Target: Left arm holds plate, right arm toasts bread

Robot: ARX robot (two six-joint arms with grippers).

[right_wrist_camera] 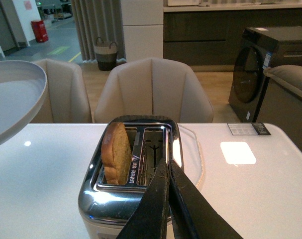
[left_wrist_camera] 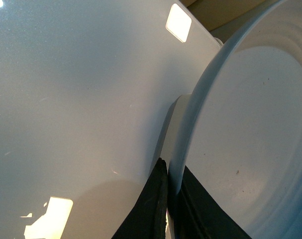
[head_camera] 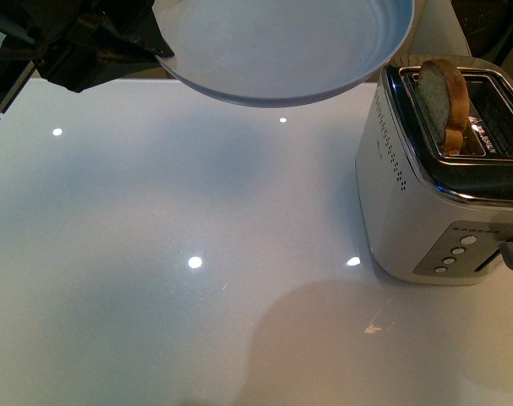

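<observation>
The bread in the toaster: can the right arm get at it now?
Probably yes. The bread sticks up out of the toaster with nothing above it; the plate hangs off to the side. The right hand is close by, but shut, so it must open first.

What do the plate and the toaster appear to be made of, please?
The plate looks like glazed ceramic or possibly melamine: smooth pale blue-grey with soft sheen. The toaster looks metal: satin sides, mirror-polished top rim reflecting light.
</observation>
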